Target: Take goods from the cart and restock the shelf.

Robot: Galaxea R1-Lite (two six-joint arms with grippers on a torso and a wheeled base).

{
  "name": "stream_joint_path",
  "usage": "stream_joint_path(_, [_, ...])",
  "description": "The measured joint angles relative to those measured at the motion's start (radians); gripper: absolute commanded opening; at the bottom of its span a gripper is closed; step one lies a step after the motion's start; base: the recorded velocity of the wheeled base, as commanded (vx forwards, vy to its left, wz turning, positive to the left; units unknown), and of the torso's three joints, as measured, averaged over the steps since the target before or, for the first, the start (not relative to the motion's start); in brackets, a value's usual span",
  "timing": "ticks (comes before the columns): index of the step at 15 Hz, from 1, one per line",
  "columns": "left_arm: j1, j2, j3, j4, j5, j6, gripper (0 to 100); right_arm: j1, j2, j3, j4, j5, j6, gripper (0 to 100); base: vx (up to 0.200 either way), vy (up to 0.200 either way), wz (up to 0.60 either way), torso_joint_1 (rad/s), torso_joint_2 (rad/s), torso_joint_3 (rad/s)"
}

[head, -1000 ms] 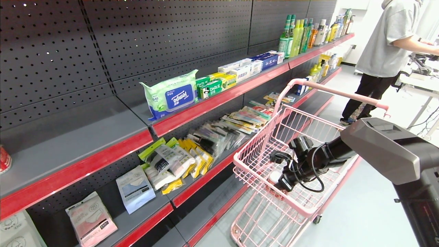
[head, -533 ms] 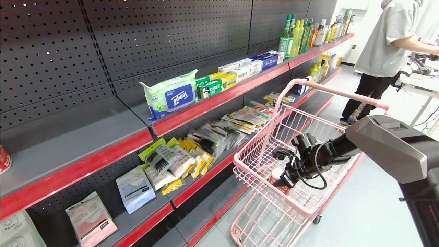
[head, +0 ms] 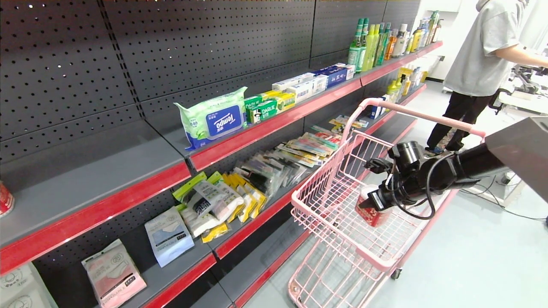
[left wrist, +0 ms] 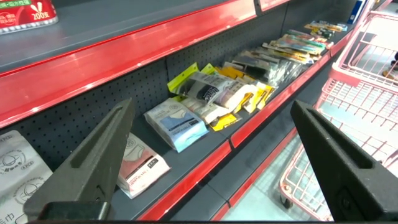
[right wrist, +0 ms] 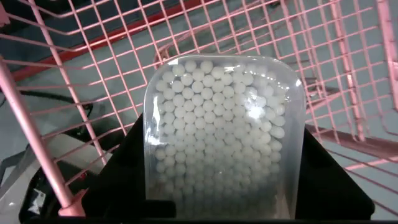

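Right arm [head: 449,173] in cart [head: 321,188] — jaws clasp container [head: 373,215].

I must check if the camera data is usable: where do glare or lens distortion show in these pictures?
Right wrist view: white glare patch on the clear-topped container. Head view: pegboard uprights lean apart, likely a wide-lens effect. Left wrist view: only a faint sheen on the red shelf edge.

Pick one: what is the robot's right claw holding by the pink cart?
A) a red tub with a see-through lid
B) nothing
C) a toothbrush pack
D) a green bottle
A: the right gripper is shut on the red tub, with white balls under its clear lid.
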Motion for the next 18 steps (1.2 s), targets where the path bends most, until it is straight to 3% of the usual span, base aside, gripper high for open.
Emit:
stream_joint_path(5, [0.000,0.000,0.000,0.000,0.000,0.000,100,-0.011,-0.297,0.146,0.000,-0.121,0.131,0,0.000,0.000,0.00,0.000,0.00,0.000])
stream_joint_path(11, [0.000,0.000,0.000,0.001,-0.002,0.001,100,-0.048,-0.775,0.360,0.033,-0.269,0.144,0,0.000,0.000,0.00,0.000,0.00,0.000])
stream_joint_path(15, [0.000,0.000,0.000,0.002,-0.004,0.003,100,-0.181,-1.087,0.506,0.069,-0.308,0.060,0,0.000,0.000,0.00,0.014,-0.03,-0.020])
stream_joint_path(18, [0.000,0.000,0.000,0.002,-0.004,0.003,100,-0.265,-1.268,0.555,0.142,-0.300,0.042,0,0.000,0.000,0.00,0.172,-0.43,-0.258])
